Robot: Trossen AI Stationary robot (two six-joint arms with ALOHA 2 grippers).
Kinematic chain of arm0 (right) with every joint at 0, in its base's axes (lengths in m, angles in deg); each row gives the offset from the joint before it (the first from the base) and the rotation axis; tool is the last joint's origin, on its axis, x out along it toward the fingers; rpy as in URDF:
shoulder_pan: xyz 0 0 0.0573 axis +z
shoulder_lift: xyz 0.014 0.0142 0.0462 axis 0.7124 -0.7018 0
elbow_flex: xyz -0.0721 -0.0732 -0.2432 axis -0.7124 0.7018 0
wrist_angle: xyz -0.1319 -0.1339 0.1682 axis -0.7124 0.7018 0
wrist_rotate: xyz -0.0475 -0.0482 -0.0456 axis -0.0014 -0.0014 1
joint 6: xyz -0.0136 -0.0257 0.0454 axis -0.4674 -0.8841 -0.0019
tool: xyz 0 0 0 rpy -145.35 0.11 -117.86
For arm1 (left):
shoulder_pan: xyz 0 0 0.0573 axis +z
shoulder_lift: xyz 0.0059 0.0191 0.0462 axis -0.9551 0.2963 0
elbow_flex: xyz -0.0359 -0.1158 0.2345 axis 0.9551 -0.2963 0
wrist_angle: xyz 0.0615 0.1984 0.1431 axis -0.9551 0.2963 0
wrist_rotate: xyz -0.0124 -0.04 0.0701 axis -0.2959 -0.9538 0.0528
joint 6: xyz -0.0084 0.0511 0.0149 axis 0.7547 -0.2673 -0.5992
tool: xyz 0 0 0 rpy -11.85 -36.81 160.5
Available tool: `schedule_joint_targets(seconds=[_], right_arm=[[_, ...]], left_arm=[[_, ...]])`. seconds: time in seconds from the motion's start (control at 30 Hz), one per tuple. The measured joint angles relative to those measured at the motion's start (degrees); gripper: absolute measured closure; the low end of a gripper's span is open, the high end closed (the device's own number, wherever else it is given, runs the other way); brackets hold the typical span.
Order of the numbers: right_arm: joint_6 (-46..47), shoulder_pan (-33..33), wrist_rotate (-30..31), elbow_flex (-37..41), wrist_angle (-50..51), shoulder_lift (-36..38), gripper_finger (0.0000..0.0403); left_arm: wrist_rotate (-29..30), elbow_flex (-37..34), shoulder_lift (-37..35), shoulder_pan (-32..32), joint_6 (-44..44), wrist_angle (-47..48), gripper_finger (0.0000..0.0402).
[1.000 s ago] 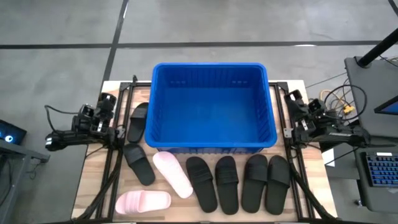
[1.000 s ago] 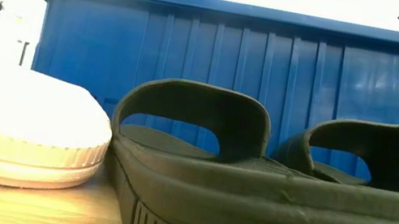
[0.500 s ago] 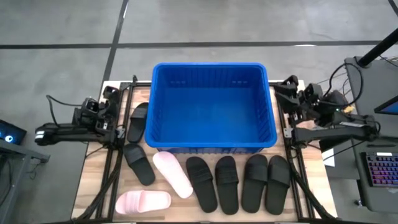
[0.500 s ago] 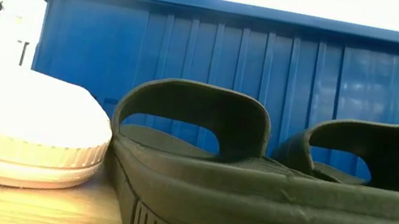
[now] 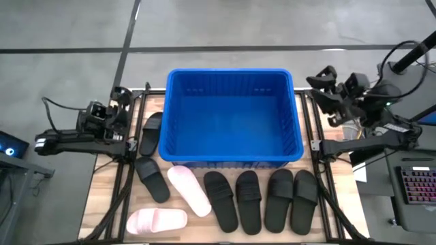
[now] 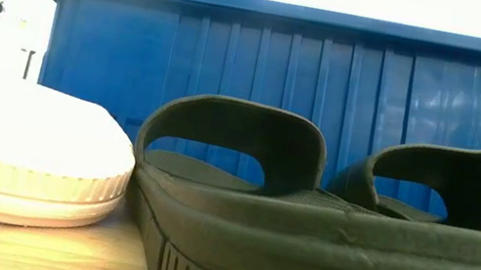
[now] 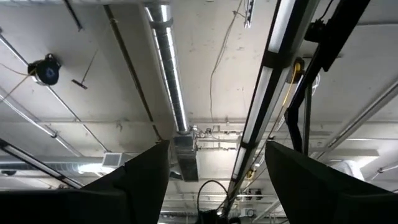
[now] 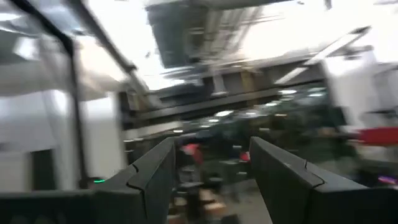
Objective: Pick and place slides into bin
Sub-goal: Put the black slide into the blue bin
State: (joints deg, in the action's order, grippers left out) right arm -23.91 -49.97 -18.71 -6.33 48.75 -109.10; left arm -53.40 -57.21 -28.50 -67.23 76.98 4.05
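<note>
The blue bin (image 5: 231, 116) stands at the table's far middle with nothing in it. Several black slides (image 5: 248, 199) lie in a row on their soles in front of it. Another black slide (image 5: 150, 133) lies by the bin's left wall, and one more (image 5: 151, 178) lies nearer. Two pink slides (image 5: 189, 190) (image 5: 157, 220) lie at the near left. My left gripper (image 5: 120, 95) is raised left of the bin, open (image 7: 214, 180), facing the ceiling. My right gripper (image 5: 320, 80) is raised right of the bin, open (image 8: 211, 174), holding nothing.
Dark frame rails (image 5: 129, 170) run along both sides of the wooden table (image 5: 109, 197). A keyboard (image 5: 415, 187) and cables sit off the right edge. In the low view a pink slide (image 6: 29, 152) and a black slide (image 6: 304, 226) stand before the bin's wall (image 6: 283, 63).
Both arms have risen and swung toward the table's far edge. The left gripper has tipped upward, and the right gripper has moved up beside the bin's far right corner. The slides and the bin have not moved.
</note>
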Motion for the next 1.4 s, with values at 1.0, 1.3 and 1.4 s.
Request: schedule_joint_targets(seconds=[1.0, 1.3, 1.4], right_arm=[[12.93, 7.55, -13.0, -29.59, 47.17, -17.74, 0.0209], [16.34, 10.73, -13.0, -29.67, 47.56, -18.84, 0.0209], [16.34, 11.91, -13.0, -29.65, 48.4, -19.82, 0.0209]], left_arm=[[4.24, -0.37, 1.7, 0.0, -0.07, 0.09, 0.0155], [4.34, -0.39, 2.01, 0.0, -0.02, 0.11, 0.0155], [6.55, -0.39, 1.99, 0.01, 0.02, 0.09, 0.0155]])
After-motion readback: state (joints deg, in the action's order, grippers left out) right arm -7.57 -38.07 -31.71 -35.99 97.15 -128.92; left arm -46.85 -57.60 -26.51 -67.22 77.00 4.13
